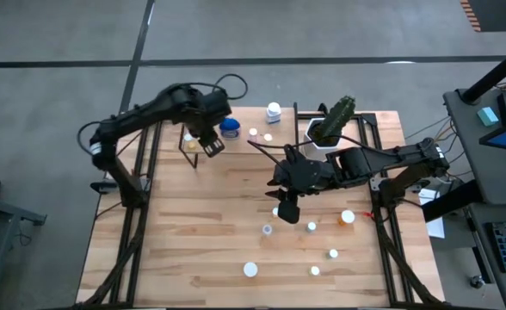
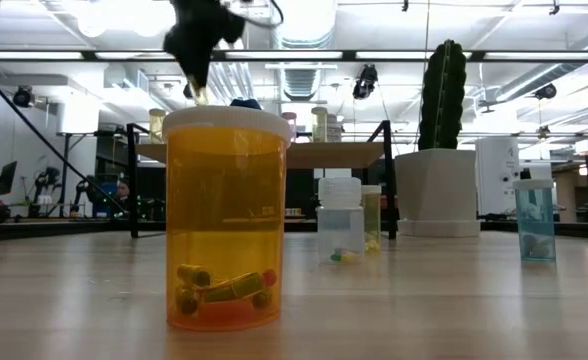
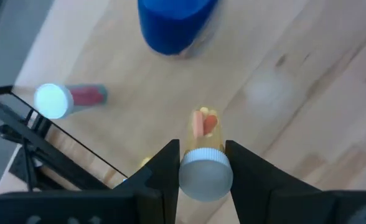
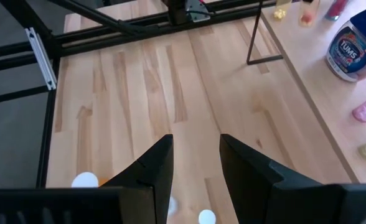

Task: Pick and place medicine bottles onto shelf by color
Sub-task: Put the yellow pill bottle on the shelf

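"tums" reads on the blue bottle (image 4: pixel 352 45).

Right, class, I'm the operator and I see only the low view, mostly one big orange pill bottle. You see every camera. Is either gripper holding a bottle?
Observer: Yes. The left gripper is shut on a small white-capped bottle with orange pills inside.
Operator: Where is it?
Observer: Over the shelf, close to the blue bottle standing there.
Operator: And the right gripper?
Observer: The right gripper is open and empty, above the wooden tabletop near its middle.
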Available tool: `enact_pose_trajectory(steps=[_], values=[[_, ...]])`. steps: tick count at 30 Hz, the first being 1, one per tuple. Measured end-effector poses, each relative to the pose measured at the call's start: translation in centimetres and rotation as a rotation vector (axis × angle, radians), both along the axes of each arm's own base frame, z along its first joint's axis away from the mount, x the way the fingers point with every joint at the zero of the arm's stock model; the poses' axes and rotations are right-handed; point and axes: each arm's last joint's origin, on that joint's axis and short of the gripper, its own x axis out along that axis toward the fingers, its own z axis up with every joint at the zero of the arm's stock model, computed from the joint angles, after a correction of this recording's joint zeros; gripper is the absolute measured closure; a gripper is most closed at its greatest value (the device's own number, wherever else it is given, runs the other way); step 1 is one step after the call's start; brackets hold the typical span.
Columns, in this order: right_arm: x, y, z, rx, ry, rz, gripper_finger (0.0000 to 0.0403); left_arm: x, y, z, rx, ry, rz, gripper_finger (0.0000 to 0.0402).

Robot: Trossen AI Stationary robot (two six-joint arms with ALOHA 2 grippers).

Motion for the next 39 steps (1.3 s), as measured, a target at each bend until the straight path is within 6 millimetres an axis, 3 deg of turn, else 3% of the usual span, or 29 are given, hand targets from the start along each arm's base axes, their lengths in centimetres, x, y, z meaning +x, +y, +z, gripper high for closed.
enact_pose_trajectory(steps=[6, 13, 20, 31, 39], values=[[0.0, 0.0, 0.0, 0.000, 0.001, 0.001, 0.0282, 0.9, 1.3, -2.8, -0.003, 0.122, 0.008, 0.0309], [0.0, 0.0, 0.0, 0.000, 0.001, 0.001, 0.0282, 0.5, 2.4, -3.9, 0.019, 0.188, 0.012, 0.0308], [0.0, 0.0, 0.0, 0.000, 0.001, 0.000, 0.0282, 0.2, 3.0, -4.3, 0.009, 0.209, -0.010, 0.0305], [0.0, 0.0, 0.0, 0.000, 0.001, 0.001, 0.0282, 0.1, 3.0, -4.3, 0.006, 0.210, -0.009, 0.0246], [0.0, 0.0, 0.0, 0.000, 0.002, 0.000, 0.0282, 0.0, 3.1, -4.1, 0.011, 0.207, -0.014, 0.0237]])
